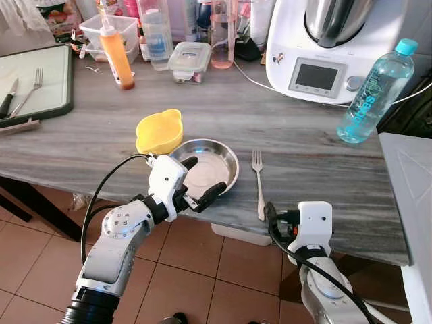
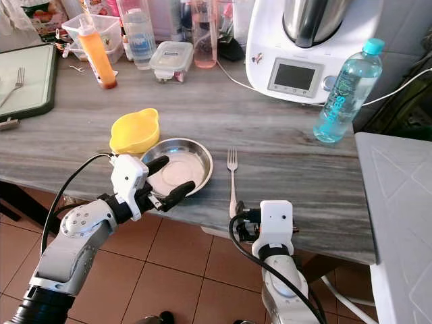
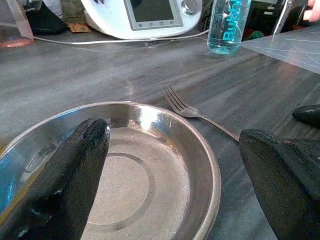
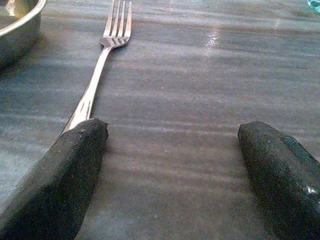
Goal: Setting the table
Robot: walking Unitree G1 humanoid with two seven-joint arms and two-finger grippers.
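Left eye view: both jaws gape empty, left straddling steel plate (image 1: 209, 169) rim beside yellow bowl (image 1: 159, 131), fork (image 1: 258, 182).

So the two black fingers (image 3: 75, 175) of the left gripper (image 3: 175, 170) are spread wide, one over the shallow round steel plate (image 3: 150, 190), the other off past its rim. A silver metal fork (image 3: 197, 114) lies just beside the plate on the grey streaked wooden tabletop (image 3: 100, 75), with a clear blue plastic water bottle (image 3: 227, 25) and a white kitchen machine with a screen (image 3: 145, 15) further back.
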